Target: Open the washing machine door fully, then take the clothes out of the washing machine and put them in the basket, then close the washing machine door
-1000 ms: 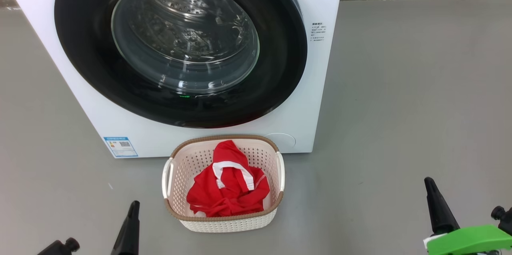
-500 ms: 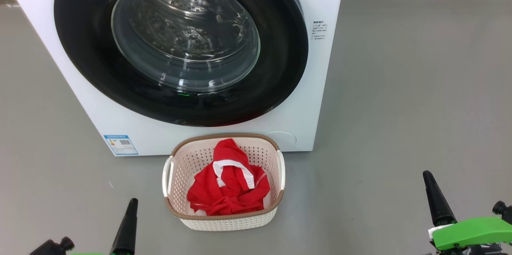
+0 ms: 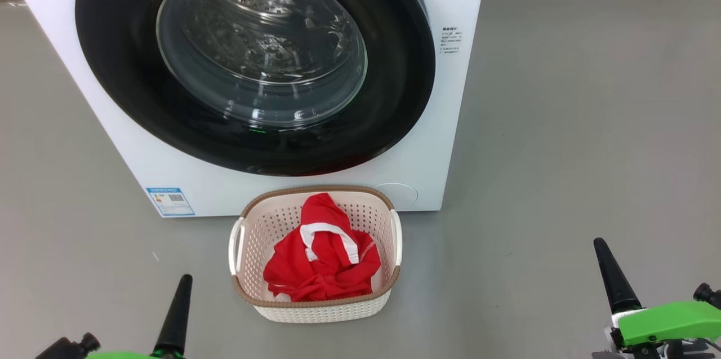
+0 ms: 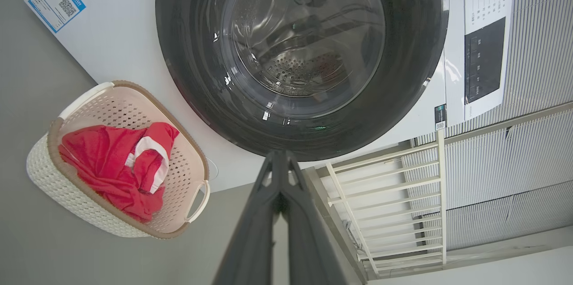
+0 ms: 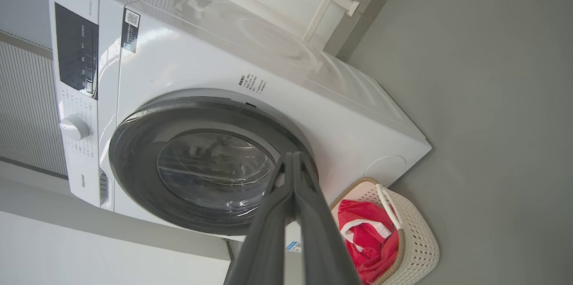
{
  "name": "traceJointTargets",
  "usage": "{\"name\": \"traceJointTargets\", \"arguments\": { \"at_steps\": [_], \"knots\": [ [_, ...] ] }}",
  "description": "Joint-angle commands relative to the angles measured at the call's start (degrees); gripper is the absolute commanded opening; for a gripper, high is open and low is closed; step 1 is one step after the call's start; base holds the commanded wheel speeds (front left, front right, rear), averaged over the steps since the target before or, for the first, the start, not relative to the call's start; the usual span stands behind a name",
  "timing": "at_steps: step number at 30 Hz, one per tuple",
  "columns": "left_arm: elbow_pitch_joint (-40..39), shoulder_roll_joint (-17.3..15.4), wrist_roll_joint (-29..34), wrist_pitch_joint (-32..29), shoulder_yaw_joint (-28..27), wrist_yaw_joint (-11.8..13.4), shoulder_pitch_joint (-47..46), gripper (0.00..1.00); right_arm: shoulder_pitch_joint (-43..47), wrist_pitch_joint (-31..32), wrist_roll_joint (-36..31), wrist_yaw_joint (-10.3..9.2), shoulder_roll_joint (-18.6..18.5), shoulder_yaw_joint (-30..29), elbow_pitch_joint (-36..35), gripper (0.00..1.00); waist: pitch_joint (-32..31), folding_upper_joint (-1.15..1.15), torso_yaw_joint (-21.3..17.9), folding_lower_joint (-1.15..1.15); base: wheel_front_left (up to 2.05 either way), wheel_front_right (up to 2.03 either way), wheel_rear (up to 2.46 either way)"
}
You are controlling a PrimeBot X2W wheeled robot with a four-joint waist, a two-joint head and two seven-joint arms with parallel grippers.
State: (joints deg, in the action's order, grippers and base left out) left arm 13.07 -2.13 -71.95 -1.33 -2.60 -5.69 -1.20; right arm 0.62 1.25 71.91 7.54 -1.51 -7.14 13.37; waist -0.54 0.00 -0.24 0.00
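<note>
The white washing machine [image 3: 428, 122] fills the upper left of the head view, and its round black door [image 3: 388, 105] with the glass bowl window lies shut against the front. Through the glass I see the bare steel drum. On the floor right before it stands the cream basket [image 3: 315, 309], with the red clothes [image 3: 321, 269] with white trim lying inside. My left gripper [image 3: 183, 283] is shut and empty at the lower left, short of the basket. My right gripper [image 3: 600, 246] is shut and empty at the lower right. The left wrist view shows the left gripper [image 4: 280, 155] pointing at the door [image 4: 403, 52]; the right wrist view shows the right gripper [image 5: 294, 156].
Grey floor [image 3: 591, 122] spreads wide to the right of the machine. A white rail frame [image 4: 394, 204] and a ribbed wall [image 4: 537, 52] stand behind the machine. The machine's control panel [image 5: 76, 57] and dial [image 5: 74, 127] sit on its top front.
The head view has shifted slightly, so machine and basket sit a little higher. Both grippers stay shut and low, with more of their green wrist parts showing.
</note>
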Motion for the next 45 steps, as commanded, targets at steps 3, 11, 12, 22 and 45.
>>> {"name": "traceJointTargets", "arguments": {
  "at_steps": [3,11,12,22,45],
  "knots": [
    [-0.9,-0.6,-3.3,-0.9,-2.0,-1.0,-2.9,0.00,-3.8,1.0,3.3,-0.04,-1.0,0.6,-1.0,0.00,0.1,0.00,0.0,0.00,0.00,0.00,0.00],
    [-0.3,-0.7,-8.6,-2.2,-2.6,-1.3,-3.5,0.00,-4.7,2.3,8.6,-0.04,-1.1,0.6,-0.5,0.00,0.3,0.00,0.1,0.00,0.00,0.00,0.00],
    [-0.2,-0.7,-9.3,-2.4,-2.7,-1.3,-3.6,0.00,-4.9,2.5,9.3,-0.04,-1.2,0.6,-0.4,0.00,0.3,0.00,0.1,0.00,0.00,0.00,0.00],
    [0.5,-0.7,-15.9,-4.1,-3.4,-1.6,-4.5,0.00,-6.0,4.2,15.9,-0.05,-1.3,0.6,0.2,0.00,0.6,0.00,0.2,0.00,0.00,0.00,0.00],
    [1.0,-0.8,-20.2,-5.2,-3.9,-1.8,-5.0,0.00,-6.8,5.3,20.2,-0.05,-1.4,0.6,0.7,0.00,0.7,0.00,0.2,0.00,0.00,0.00,0.00]
  ]
}}
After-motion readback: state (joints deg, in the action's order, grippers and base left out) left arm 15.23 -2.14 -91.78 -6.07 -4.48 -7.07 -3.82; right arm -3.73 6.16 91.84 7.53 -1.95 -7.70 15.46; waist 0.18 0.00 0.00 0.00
